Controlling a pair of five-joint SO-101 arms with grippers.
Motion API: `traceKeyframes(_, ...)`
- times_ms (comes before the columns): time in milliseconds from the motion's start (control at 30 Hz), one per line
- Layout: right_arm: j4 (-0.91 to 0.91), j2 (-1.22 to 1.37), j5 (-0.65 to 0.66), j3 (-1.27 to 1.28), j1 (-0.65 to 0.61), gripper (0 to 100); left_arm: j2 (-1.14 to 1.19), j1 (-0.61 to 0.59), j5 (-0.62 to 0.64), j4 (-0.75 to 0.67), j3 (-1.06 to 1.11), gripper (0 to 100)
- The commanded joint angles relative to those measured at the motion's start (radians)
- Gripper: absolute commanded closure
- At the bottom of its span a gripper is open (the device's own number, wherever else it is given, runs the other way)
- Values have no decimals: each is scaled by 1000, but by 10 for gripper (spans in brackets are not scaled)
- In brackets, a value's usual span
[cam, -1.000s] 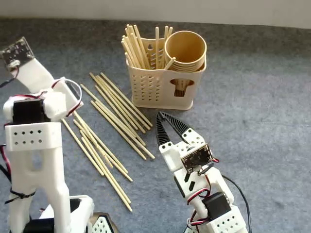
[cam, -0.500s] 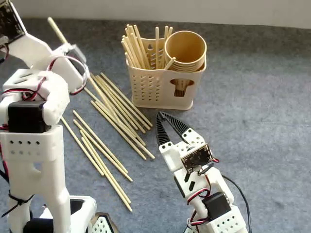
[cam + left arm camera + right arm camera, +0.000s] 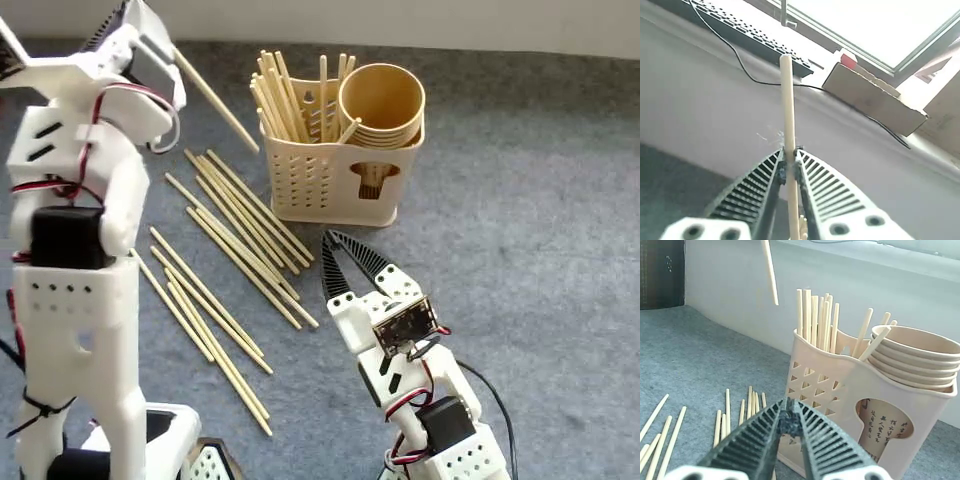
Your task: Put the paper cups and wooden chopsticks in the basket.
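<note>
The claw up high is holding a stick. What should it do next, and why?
Probably swing the left claw sideways until the chopstick hangs over the basket. The claw is shut on the chopstick, but the stick's lower tip hangs in the air just short of the basket's rim.

Soft, even daylight fills the high view: the grey table (image 3: 540, 250) is lit without glare, and the basket (image 3: 330, 185) and the loose chopsticks (image 3: 250, 220) throw only faint, thin shadows onto it. In the left wrist view the window (image 3: 875, 25) burns out to plain white and backlights the held chopstick (image 3: 786, 110), while the pale wall (image 3: 700, 100) below it stays dull. In the right wrist view the light comes from behind the basket, so its near face sits in slight shade.
</note>
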Motion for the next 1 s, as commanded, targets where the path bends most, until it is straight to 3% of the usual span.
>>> traceKeyframes(0,4,-13,11,101,7,992,-12,67,2,-259,114,994)
traceKeyframes(133,4,-13,11,101,7,992,-12,122,0,-399,196,994)
traceKeyframes(267,4,-13,11,101,7,992,-8,166,-3,-453,234,994)
traceKeyframes(467,4,-13,11,101,7,992,-8,251,-209,-588,341,994)
traceKeyframes(600,4,-13,11,101,7,992,-8,274,-279,-689,412,994)
traceKeyframes(967,4,-13,11,101,7,992,-8,266,-290,-700,489,994)
